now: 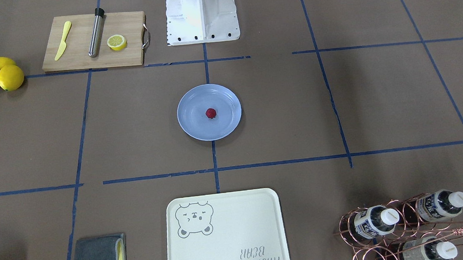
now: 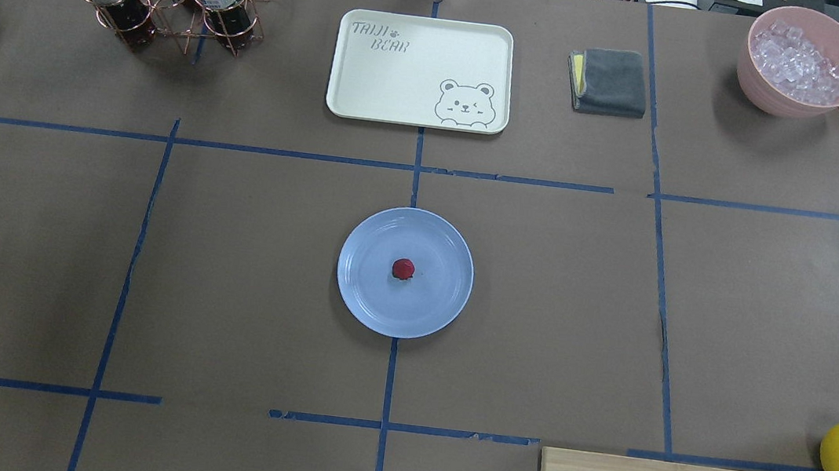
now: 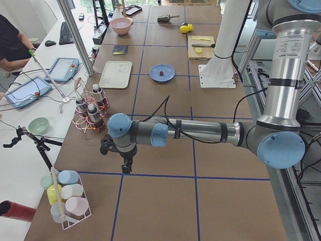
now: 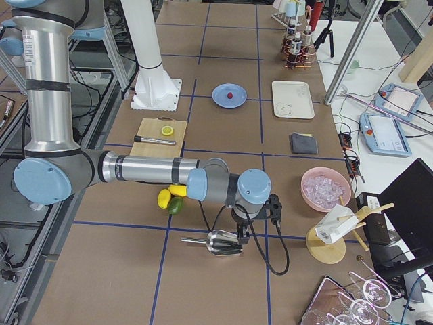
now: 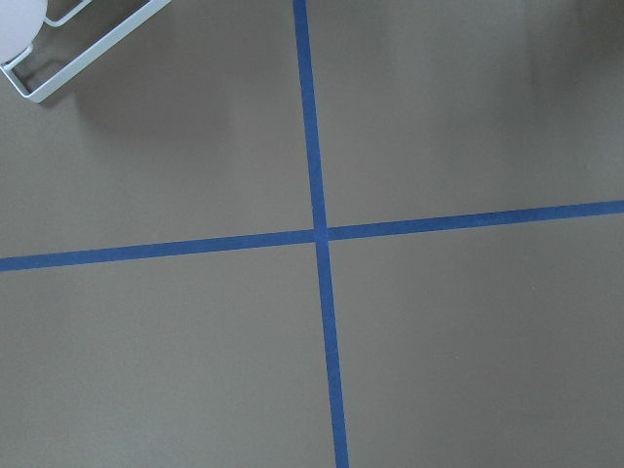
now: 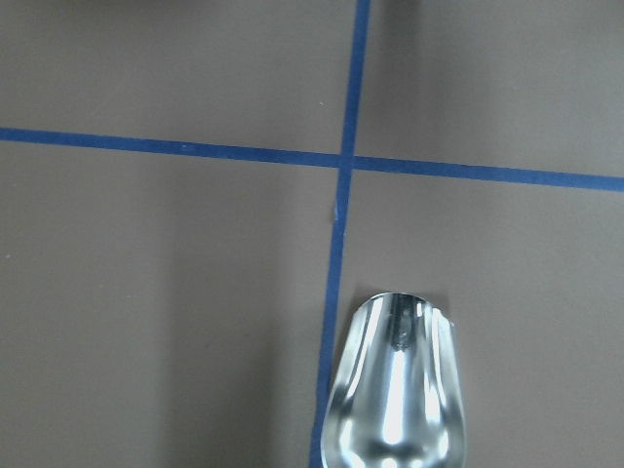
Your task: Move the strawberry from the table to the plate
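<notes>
Brown table (image 2: 227, 261) carries strawberry (image 2: 403, 268) on plate (image 2: 365, 296), tray (image 2: 405, 84) reading "TAIJI BEAR".

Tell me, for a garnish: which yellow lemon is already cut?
The lemon half, cut face up on the rectangular wooden cutting board; the two other lemons lie whole on the brown paper table.

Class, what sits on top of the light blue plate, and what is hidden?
One strawberry sits near the middle of the plate; nothing else is on it. The table under the plate is covered.
</notes>
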You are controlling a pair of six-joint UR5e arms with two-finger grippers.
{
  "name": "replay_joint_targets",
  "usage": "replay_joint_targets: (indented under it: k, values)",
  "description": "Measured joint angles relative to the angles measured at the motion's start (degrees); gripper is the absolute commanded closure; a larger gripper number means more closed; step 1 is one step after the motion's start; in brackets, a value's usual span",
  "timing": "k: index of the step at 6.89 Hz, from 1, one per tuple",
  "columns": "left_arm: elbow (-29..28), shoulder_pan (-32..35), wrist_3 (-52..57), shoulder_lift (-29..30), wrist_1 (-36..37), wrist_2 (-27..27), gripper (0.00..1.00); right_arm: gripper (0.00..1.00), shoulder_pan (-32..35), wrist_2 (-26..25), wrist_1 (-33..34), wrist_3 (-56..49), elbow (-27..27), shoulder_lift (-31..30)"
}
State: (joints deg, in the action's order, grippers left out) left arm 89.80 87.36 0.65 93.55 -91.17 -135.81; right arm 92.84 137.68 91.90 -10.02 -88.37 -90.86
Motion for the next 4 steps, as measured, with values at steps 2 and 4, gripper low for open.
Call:
replay_joint_targets:
  k: [2,4]
  values:
    - [0.6,0.0,0.0,-1.0,0.0,0.0,0.00,0.00,0.4,0.3,-2.9,0.2,1.2,-0.2]
    - [0.7,0.0,0.0,-1.5,0.0,0.1,0.00,0.00,0.4,0.3,-3.3,2.2,1.1,0.1]
